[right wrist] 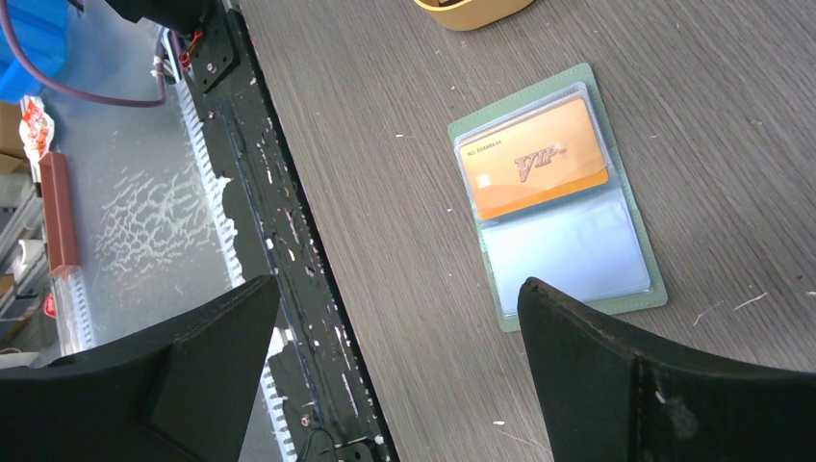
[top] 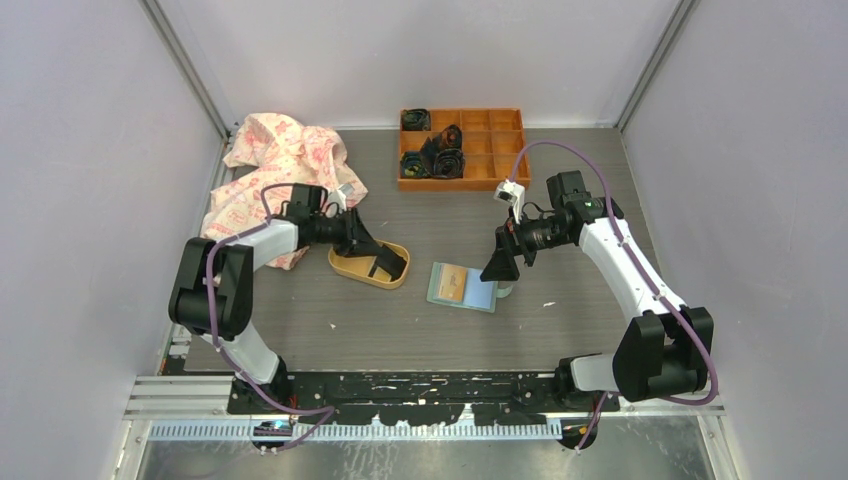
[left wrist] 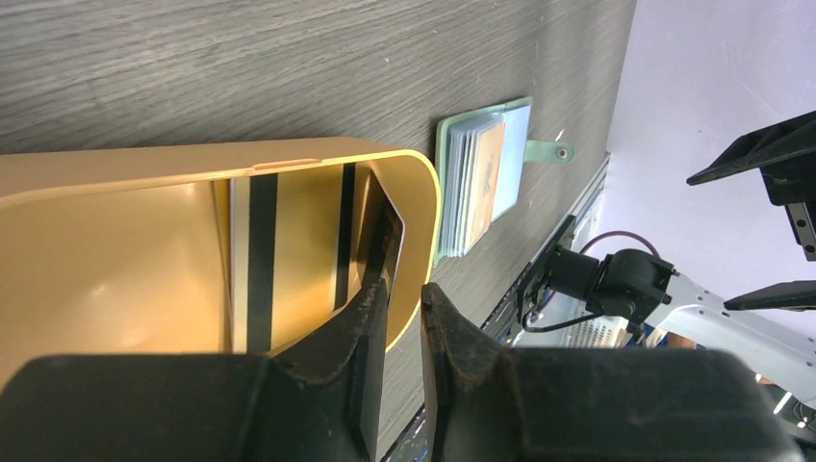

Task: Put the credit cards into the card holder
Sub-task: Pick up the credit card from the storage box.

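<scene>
In the top view, the card holder (top: 480,296) lies open on the bench (top: 380,330) near the middle. An orange card (top: 454,285) is seated in the half nearer the yellow-orange oval dish (top: 350,268). The right hand (top: 500,272) is held just over the holder's right edge. The left hand (top: 379,252) is lowered into the dish, well apart from the holder. At the far side an orange compartment tray (top: 463,180) with dark items is seen, and a pink-patterned cloth (top: 275,160) is bunched at the far left.

In the left wrist view, the left hand's fingers (left wrist: 370,327) are drawn close, with only a narrow gap left. Both are over the dish, the end wall lying beyond them. A dark leaning card (left wrist: 387,236) rests against that wall and is met by one fingertip. Whether it is actually pinched cannot be told. More credit cards (left wrist: 260,250) – pale, with dark stripes – are seen in the dish. Beyond the rim the holder is seen flat on the bench, its snap tab spread outward.

In the right wrist view, the right hand's fingers (right wrist: 654,385) are spread wide and released, with nothing between them. The holder lies below – the orange card, marked VIP, is tucked in one clear sleeve.
</scene>
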Controlling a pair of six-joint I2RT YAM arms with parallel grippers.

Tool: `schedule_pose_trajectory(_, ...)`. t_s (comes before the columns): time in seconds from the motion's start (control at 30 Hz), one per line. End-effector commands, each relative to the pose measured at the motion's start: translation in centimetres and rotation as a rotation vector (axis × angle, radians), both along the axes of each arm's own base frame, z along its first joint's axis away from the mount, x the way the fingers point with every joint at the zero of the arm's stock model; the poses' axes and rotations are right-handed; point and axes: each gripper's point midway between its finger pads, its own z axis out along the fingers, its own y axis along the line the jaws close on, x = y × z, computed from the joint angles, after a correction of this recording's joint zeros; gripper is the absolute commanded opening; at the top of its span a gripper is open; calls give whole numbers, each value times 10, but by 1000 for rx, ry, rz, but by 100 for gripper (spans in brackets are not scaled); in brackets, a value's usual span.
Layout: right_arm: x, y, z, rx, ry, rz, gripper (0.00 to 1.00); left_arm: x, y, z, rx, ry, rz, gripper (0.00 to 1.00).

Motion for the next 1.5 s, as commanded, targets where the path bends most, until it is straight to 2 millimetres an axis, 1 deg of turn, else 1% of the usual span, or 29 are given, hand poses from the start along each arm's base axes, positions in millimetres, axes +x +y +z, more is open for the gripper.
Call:
schedule_pose_trajectory(0.0, 7, 4, 13, 16, -57, 12, 100, 5, -13, 11, -42, -41, -31, 21)
schedule_pose_trajectory(0.13, 7, 4, 13, 16, -56, 13, 99, 4, -13, 3, -11, -33, -30, 22)
schedule_pose_trajectory(0.3, 7, 4, 12, 16, -55, 15, 100, 1, -13, -5, 32, -18, -37, 26)
schedule_pose_trajectory(0.47, 7, 3, 12, 16, -56, 14, 100, 1, -18, -13, 95, -19, -54, 25)
schedule_pose_trajectory(0.5, 7, 4, 13, 16, -57, 14, 99, 1, -18, -14, 115, -19, -57, 23)
schedule_pose_trajectory(0.53, 7, 3, 13, 15, -57, 14, 99, 1, -18, -15, 131, -17, -57, 18)
schedule_pose_trajectory(0.6, 7, 3, 13, 15, -57, 14, 99, 2, -18, -15, 145, -19, -55, 2)
schedule_pose_trajectory(0.63, 6, 3, 13, 15, -58, 14, 100, 2, -17, -14, 151, -25, -52, 0)
schedule_pose_trajectory(0.7, 6, 3, 13, 14, -57, 13, 100, 3, -13, -7, 172, -49, -44, 0)
schedule_pose_trajectory(0.8, 7, 3, 13, 14, -56, 12, 100, 3, -4, 11, 210, -101, -36, 0)
schedule_pose_trajectory(0.9, 7, 2, 12, 7, -61, 10, 100, 0, 11, 29, 252, -161, -18, 0)
schedule_pose_trajectory(0.97, 7, 1, 10, -3, -68, 11, 99, -4, 20, 41, 263, -209, -4, 0)
schedule_pose_trajectory(1.03, 9, -1, 7, -16, -92, 14, 100, -13, 22, 58, 245, -287, -12, 0)
schedule_pose_trajectory(1.07, 10, -2, 5, -25, -109, 13, 100, -15, 19, 72, 211, -344, -18, 0)
schedule_pose_trajectory(1.1, 11, -3, 3, -31, -136, 11, 100, -22, 15, 79, 169, -381, -27, 0)
schedule_pose_trajectory(1.2, 11, -2, 4, -14, -234, 9, 100, -38, -3, 109, 8, -532, -20, 0)
schedule_pose_trajectory(1.27, 8, 3, 12, 41, -291, 14, 100, -48, -19, 129, -114, -616, 11, 0)
schedule_pose_trajectory(1.33, -1, 11, 25, 115, -312, 30, 100, -58, -35, 146, -225, -664, 61, 0)
schedule_pose_trajectory(1.47, -17, 27, 48, 246, -231, 83, 99, -73, -69, 174, -360, -781, 143, 0)
